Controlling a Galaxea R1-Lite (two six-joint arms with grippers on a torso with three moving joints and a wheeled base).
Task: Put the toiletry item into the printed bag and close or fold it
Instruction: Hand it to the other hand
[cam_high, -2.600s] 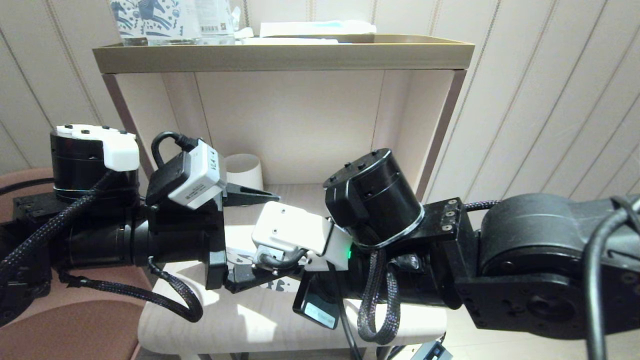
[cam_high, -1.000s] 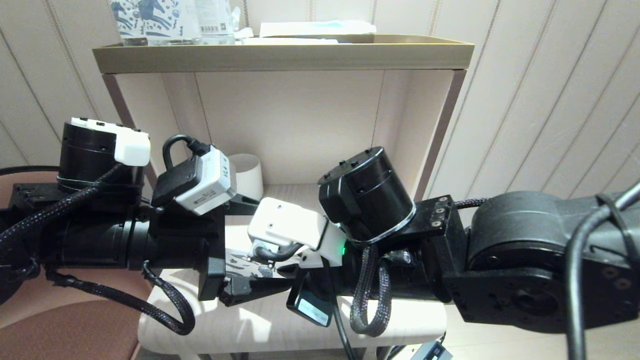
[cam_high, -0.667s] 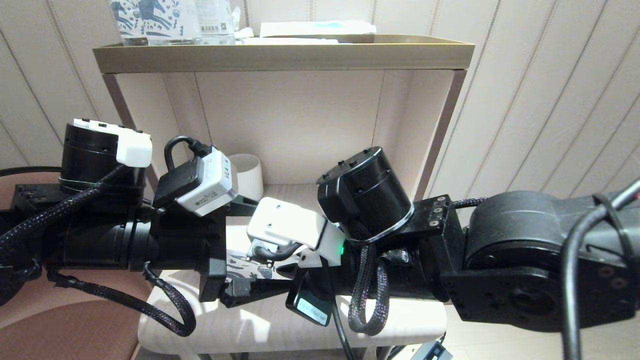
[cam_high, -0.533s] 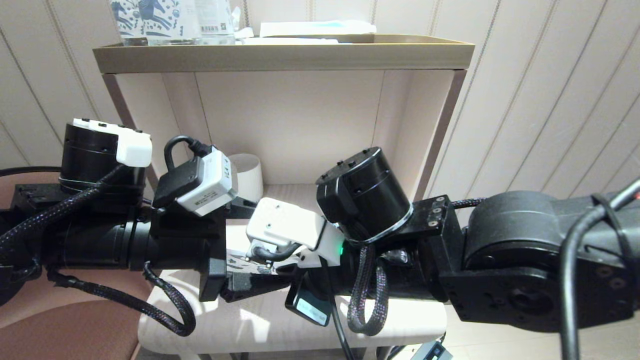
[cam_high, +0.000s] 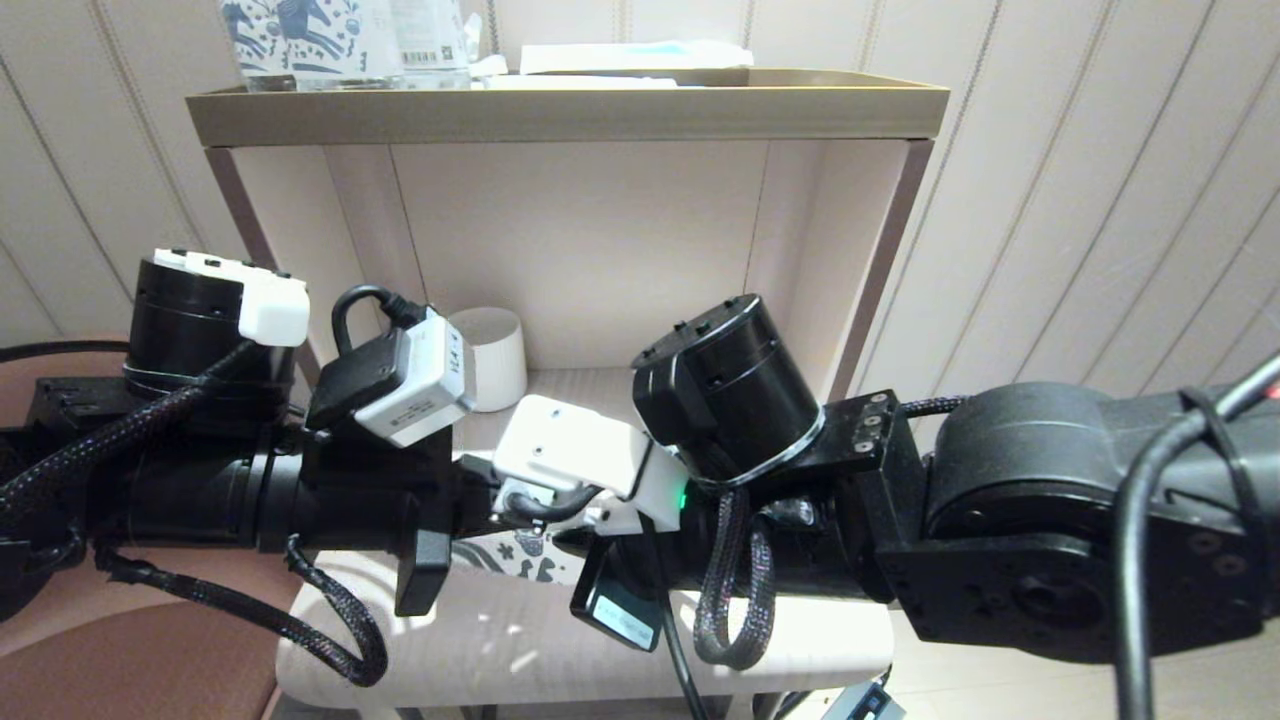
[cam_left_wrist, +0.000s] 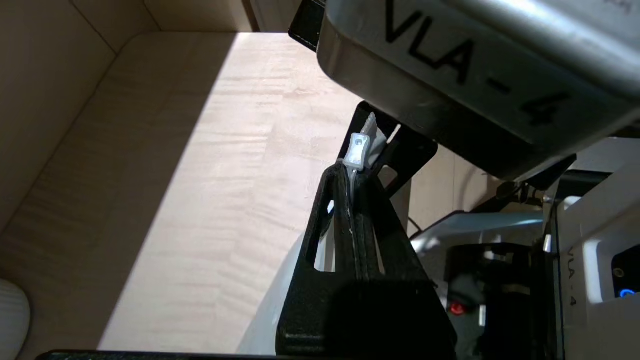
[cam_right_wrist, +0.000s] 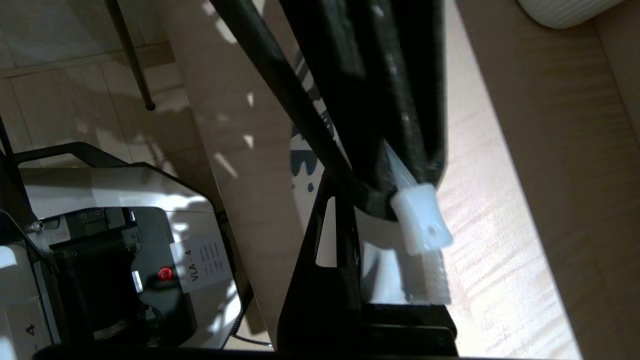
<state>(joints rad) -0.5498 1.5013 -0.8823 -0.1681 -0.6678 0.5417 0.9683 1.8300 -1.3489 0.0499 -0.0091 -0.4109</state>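
Now both my left gripper (cam_left_wrist: 356, 200) and right gripper (cam_right_wrist: 400, 185) pinch the limp, slippery printed bag (cam_high: 520, 555) at its stiffer zip edge.

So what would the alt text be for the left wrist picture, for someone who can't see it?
The robot's left hand, shut, pinches the printed bag just below its white slider tab, above a pale wooden shelf crossed by sunlight. The grey casing of the other arm's camera fills the upper right, and the edge of a ribbed white mug shows in a lower corner.
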